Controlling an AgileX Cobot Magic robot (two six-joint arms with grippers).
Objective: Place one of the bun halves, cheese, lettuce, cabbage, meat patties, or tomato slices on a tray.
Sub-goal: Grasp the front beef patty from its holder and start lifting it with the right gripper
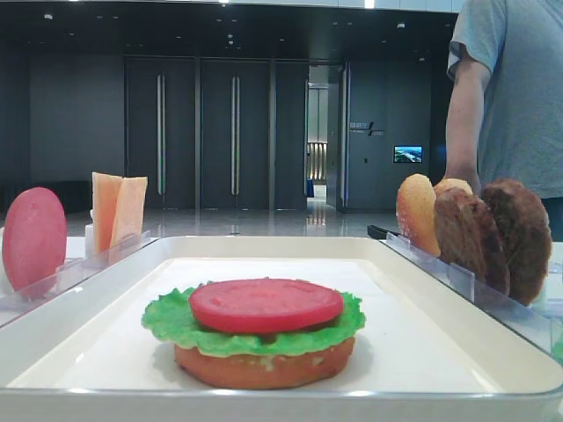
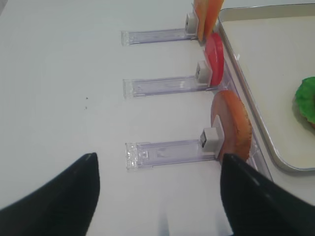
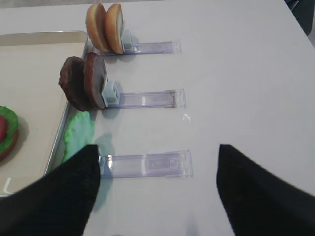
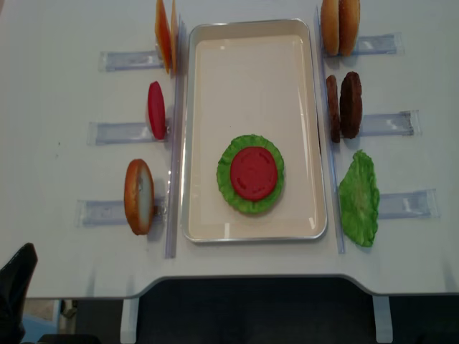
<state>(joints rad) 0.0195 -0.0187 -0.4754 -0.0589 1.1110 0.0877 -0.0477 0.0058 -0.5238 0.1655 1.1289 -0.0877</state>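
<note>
Right wrist view: right end effector (image 3: 157, 189) gapes empty above the worktop (image 3: 236, 73); meat patties (image 3: 83, 82) stand racked at eleven o'clock, upright for grabbing, beside the tray (image 3: 39, 37).

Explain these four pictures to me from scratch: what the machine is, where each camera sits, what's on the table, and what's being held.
This is a two-armed robot building a toy burger. Two pictures come from fixed cameras: one low at the edge of the tray, one looking straight down. The other two come from cameras on the wrists; the black shapes at the bottom are the fingers of each claw. The right claw and the left claw both stand open and hold nothing. On the tray sits a bun half topped by lettuce and a tomato slice. Clear racks beside the tray hold spares: meat patties, buns, another lettuce leaf, cheese, a tomato slice and a bun half.
</note>
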